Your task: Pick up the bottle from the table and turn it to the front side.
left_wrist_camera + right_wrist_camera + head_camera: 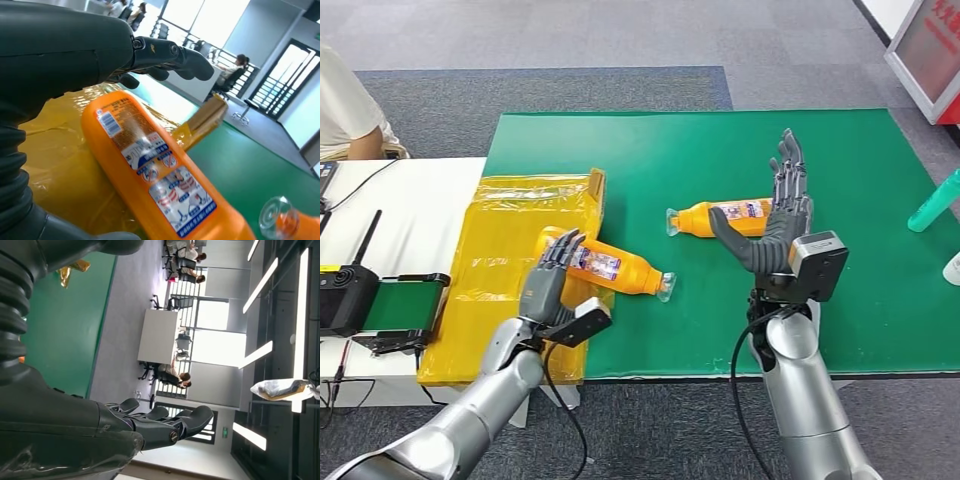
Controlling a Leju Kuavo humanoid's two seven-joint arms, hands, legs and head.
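Note:
Two orange bottles lie on their sides. The nearer bottle (610, 265) rests half on a yellow wrapped box, half on the green mat (863, 290), its clear cap (666, 285) pointing right and its label (166, 175) facing up. My left hand (550, 275) hovers over this bottle's base end, with its fingers (170, 55) stretched out straight above it, not closed. The farther bottle (720, 217) lies on the mat with its cap to the left. My right hand (780, 215) stands upright and open beside its base, thumb out and fingers (162, 422) extended, holding nothing.
The yellow box (501, 290) covers the mat's left edge. A white table (418, 210) to the left carries a black device (343, 295) and cables. A teal bottle (935, 200) stands at the right edge. A person (343, 110) sits at the far left.

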